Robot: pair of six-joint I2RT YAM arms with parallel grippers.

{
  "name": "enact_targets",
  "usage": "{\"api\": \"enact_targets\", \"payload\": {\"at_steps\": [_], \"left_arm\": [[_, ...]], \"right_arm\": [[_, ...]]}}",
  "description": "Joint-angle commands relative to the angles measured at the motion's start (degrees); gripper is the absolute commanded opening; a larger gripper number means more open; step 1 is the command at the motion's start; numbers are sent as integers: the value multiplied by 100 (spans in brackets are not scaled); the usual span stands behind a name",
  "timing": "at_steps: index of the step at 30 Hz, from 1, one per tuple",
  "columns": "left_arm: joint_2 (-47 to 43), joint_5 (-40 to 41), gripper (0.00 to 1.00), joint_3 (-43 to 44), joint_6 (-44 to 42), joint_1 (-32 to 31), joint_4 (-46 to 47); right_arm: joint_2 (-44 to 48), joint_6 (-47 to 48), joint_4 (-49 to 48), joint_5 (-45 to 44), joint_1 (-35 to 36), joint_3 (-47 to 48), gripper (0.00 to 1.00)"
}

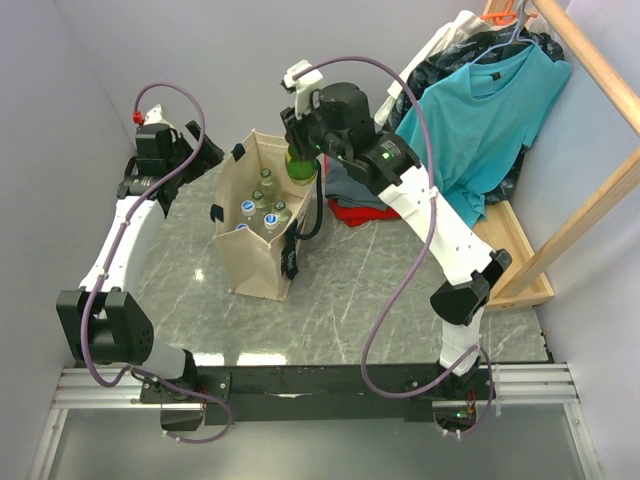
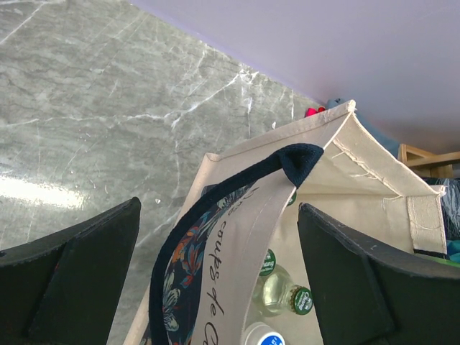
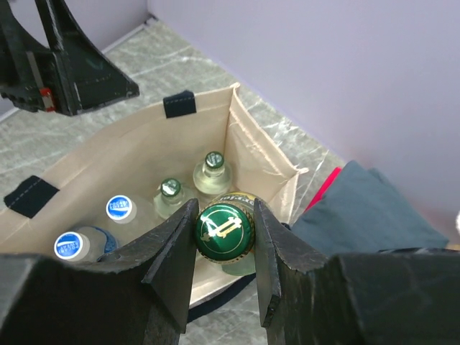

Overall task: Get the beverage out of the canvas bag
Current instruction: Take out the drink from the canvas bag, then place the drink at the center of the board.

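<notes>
The beige canvas bag point(image 1: 258, 250) stands upright on the marble table, its mouth open. My right gripper point(image 3: 225, 214) is shut on the green cap of a beverage bottle point(image 3: 225, 231), which hangs over the bag's far right corner point(image 1: 300, 166), its top above the rim. Three green-capped clear bottles point(image 3: 209, 175) and three blue-capped ones point(image 3: 119, 208) stand inside the bag. My left gripper point(image 2: 219, 210) is open at the bag's left rim, with nothing between its fingers point(image 2: 79, 273).
Red and grey folded clothes point(image 1: 350, 200) lie to the right of the bag. A teal T-shirt point(image 1: 480, 110) hangs on a wooden rack point(image 1: 590, 200) at the right. Lilac walls close the back and left sides.
</notes>
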State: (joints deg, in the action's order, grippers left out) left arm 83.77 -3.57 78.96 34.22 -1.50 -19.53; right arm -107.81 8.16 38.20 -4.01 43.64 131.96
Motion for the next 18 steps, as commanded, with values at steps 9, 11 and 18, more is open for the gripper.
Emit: {"api": "enact_targets", "payload": {"at_steps": [9, 11, 18], "left_arm": [[-212, 58, 96, -30, 24, -17, 213], [-212, 67, 96, -38, 50, -17, 230], [-264, 85, 96, -73, 32, -17, 239]], "right_arm": [[1244, 335, -1349, -574, 48, -346, 0], [1367, 379, -1350, -697, 40, -451, 0], [1815, 458, -1543, -1075, 57, -1040, 0]]}}
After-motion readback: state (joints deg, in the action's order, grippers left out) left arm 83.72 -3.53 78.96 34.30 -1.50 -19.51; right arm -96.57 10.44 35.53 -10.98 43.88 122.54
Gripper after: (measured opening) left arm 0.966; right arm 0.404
